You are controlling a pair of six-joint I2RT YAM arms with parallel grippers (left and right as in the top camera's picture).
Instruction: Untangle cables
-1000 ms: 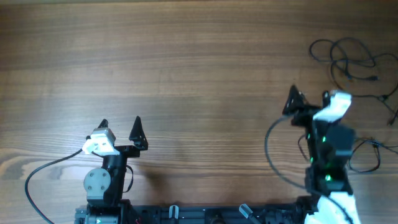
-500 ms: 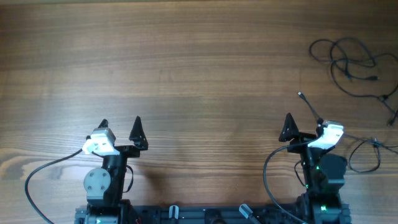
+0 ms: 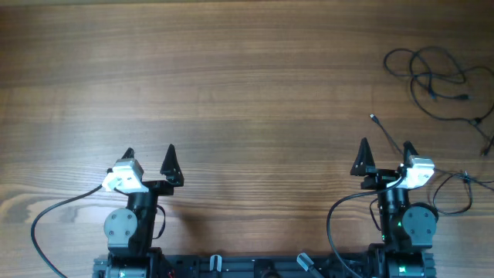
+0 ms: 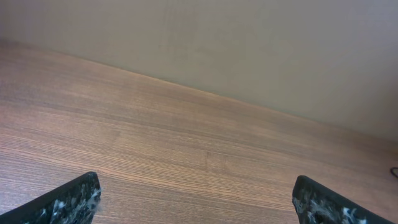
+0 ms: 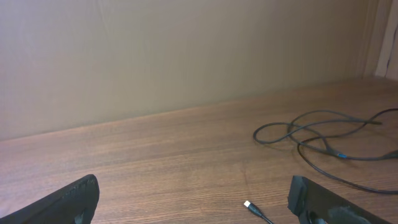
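1. Two hands stood at the near edge of the tabletop (image 3: 247, 77), well apart: the left hand (image 3: 149, 150) and the right hand (image 3: 386, 144).
2. Both had their fingers spread wide and gripped nothing.
3. One tangle of cables (image 3: 432, 73) lay at the far right of the tabletop, beyond the right hand and apart from it. I could not count the separate cables in it.
4. The cables were thin and dark, looped loosely over one another, lying flat on the wood.
5. One loose end with a small plug (image 3: 373, 117) lay just ahead of the right hand, its strand running back toward that hand.
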